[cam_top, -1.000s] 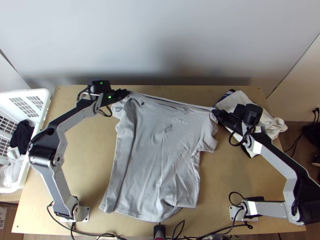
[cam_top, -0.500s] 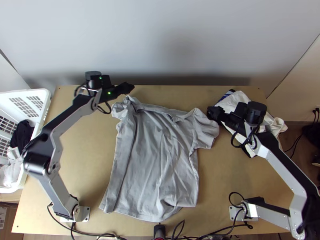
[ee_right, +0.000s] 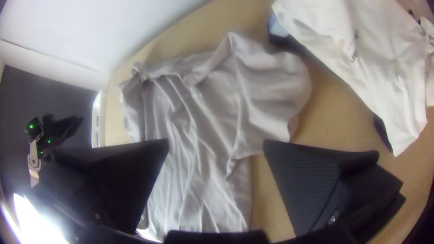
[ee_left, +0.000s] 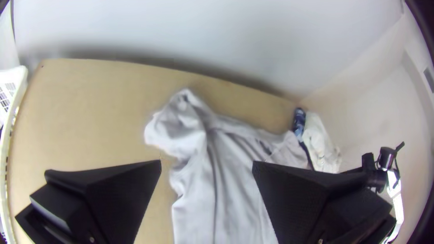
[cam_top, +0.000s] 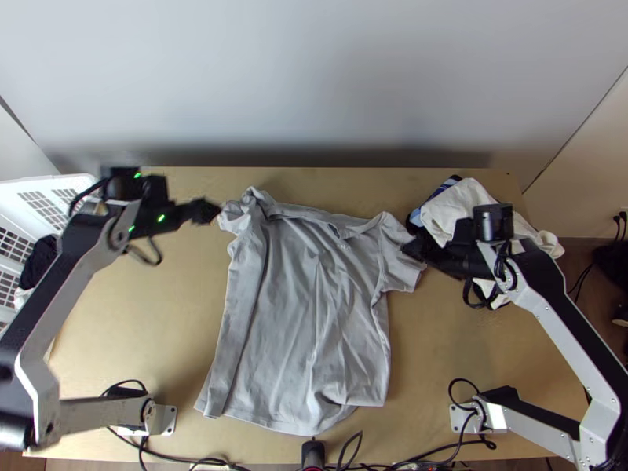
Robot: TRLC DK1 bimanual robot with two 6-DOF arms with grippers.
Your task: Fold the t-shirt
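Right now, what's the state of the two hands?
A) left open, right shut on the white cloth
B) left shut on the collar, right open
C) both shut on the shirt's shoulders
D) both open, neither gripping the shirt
D: in the wrist views the left hand and the right hand each have their fingers spread wide, with no part of the grey t-shirt pinched between them.

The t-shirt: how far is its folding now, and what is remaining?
It looks early. Done: perhaps one lengthwise side fold on the t-shirt, where a long strip runs down to the hem. In hand: nothing; the left gripper and right gripper are open. Left: the sleeves stick out, the top edge is rumpled, the body lies lengthwise unfolded.
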